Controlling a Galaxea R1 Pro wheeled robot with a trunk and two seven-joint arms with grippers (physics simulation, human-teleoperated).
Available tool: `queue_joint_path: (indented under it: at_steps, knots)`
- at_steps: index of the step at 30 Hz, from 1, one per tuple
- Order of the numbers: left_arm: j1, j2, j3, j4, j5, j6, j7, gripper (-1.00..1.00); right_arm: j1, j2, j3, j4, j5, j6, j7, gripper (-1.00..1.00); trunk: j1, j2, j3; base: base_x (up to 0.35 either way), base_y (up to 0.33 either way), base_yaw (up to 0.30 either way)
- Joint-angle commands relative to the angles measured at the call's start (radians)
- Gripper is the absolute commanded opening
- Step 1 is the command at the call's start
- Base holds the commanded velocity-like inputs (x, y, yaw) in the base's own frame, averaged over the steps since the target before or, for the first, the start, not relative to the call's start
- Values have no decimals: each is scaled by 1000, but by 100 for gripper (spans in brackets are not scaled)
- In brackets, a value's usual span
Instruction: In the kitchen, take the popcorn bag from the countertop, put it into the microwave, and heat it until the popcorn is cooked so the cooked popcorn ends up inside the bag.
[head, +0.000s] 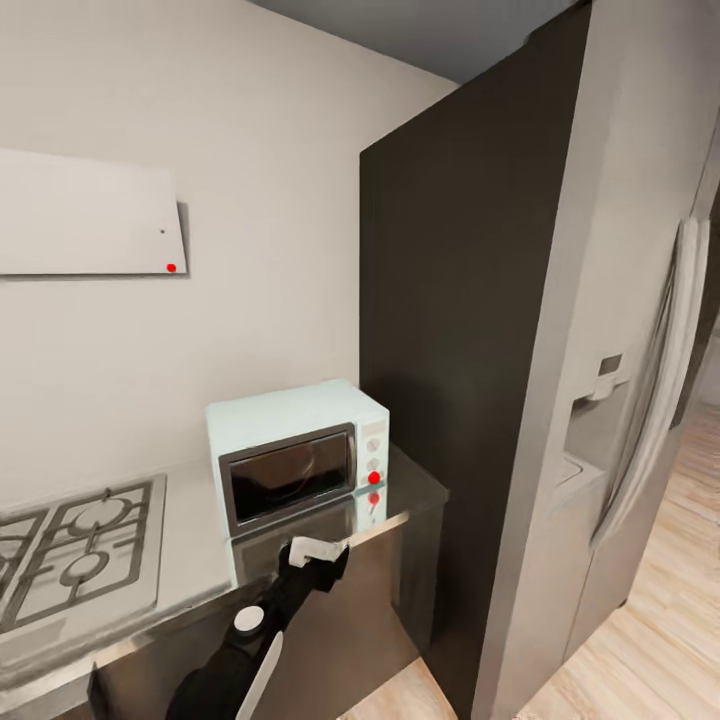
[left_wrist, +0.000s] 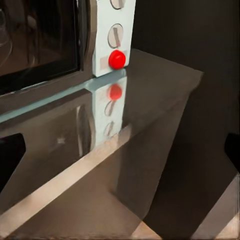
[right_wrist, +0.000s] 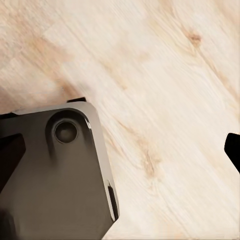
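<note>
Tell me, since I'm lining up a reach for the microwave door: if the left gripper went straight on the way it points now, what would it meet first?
Probably the front edge of the countertop, just below the microwave and its red button, not the door itself. The left gripper sits low in front of the edge; depth is unclear.

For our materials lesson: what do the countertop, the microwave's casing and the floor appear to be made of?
Countertop: probably brushed steel; grey and glossy, it mirrors the microwave's red button.
Microwave casing: smooth, pale blue-white, possibly painted metal or plastic; the look leaves it open.
Floor: pale wood or wood-look boards, with grain and knots.
</note>
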Motion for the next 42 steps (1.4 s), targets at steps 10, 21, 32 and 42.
queue_joint_path:
  at_steps: [10,21,32,42]
  knots:
    - [1,37,195,552,2,-189,-3,100,0,-1,-9,3,10,-6,-6,100,0,-1,0,-299,0,0]
    - [108,160,234,913,3,255,88,100,0,-1,-9,3,10,-5,-6,100,0,-1,0,-9,0,0]
    - [335,126,234,913,3,334,100,100,0,-1,-10,-21,10,-5,-6,100,0,-1,0,0,0,0]
    - [336,126,234,911,2,264,100,100,0,-1,-2,-19,9,-4,-8,100,0,-1,0,0,0,169]
